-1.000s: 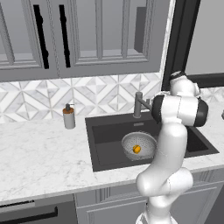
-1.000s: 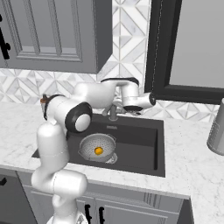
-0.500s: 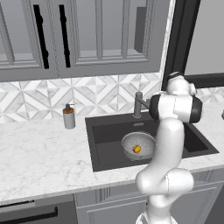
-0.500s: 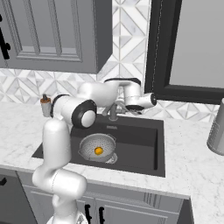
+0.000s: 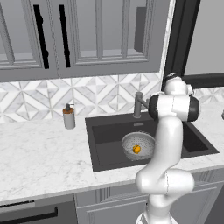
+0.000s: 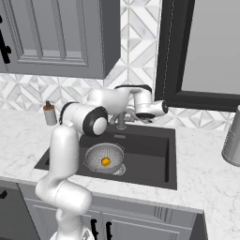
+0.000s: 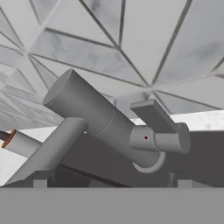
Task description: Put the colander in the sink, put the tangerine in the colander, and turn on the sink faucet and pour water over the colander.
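The silver colander (image 5: 139, 145) (image 6: 105, 157) sits on the floor of the dark sink (image 5: 109, 136) (image 6: 151, 151), with the tangerine (image 5: 137, 149) (image 6: 106, 161) inside it. The dark grey sink faucet (image 5: 138, 105) (image 6: 122, 120) (image 7: 98, 114) stands at the sink's back rim. My gripper (image 6: 131, 115) (image 7: 111, 183) is level with the faucet's top and right up against it, open. In the hand view its tips stand wide apart below the post and the faucet's lever (image 7: 152, 116). I see no water stream.
A brown-and-silver soap dispenser (image 5: 68, 117) (image 6: 49, 114) stands on the marble counter left of the sink. A metal container (image 6: 232, 140) sits at the counter's right edge. The tiled backsplash is close behind the faucet, and cabinets hang above.
The arm's elbow has swung a little toward the faucet. The hand has stayed close by the faucet's top. Colander and tangerine have not moved.
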{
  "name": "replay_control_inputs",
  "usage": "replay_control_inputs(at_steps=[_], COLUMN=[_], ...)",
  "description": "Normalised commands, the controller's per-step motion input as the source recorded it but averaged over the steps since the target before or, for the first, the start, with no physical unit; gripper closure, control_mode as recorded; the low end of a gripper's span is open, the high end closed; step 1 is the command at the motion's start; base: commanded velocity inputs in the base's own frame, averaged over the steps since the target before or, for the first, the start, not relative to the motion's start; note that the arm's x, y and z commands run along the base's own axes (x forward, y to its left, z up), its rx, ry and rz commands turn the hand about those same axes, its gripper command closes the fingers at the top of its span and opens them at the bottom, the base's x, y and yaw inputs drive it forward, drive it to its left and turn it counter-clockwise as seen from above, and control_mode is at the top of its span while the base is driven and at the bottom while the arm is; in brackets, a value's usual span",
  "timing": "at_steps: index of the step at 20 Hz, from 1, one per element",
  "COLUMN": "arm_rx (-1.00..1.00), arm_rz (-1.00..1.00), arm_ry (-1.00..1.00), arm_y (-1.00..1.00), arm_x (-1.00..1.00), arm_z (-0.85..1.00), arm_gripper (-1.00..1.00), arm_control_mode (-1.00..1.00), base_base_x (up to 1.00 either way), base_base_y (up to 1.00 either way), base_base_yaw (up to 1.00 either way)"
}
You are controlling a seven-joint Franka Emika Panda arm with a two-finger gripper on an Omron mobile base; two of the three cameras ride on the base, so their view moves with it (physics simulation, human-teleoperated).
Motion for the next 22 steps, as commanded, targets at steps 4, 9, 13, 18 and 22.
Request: replay_control_inputs(at_steps=[4,9,13,18,22], arm_rx=[0.0,0.0,0.0,0.0,0.0], arm_rz=[0.0,0.0,0.0,0.0,0.0], arm_ry=[0.0,0.0,0.0,0.0,0.0], arm_y=[0.02,0.04,0.0,0.0,0.0], arm_x=[0.19,0.25,0.31,0.28,0.22], arm_z=[-0.16,-0.1,-0.04,-0.08,-0.14], arm_gripper=[-1.0,-1.0,-1.0,-1.0,-1.0], arm_control_mode=[-1.0,-1.0,-1.0,-1.0,-1.0], base_base_x=[0.0,0.0,0.0,0.0,0.0], base_base_y=[0.0,0.0,0.0,0.0,0.0], base_base_yaw=[0.0,0.0,0.0,0.0,0.0])
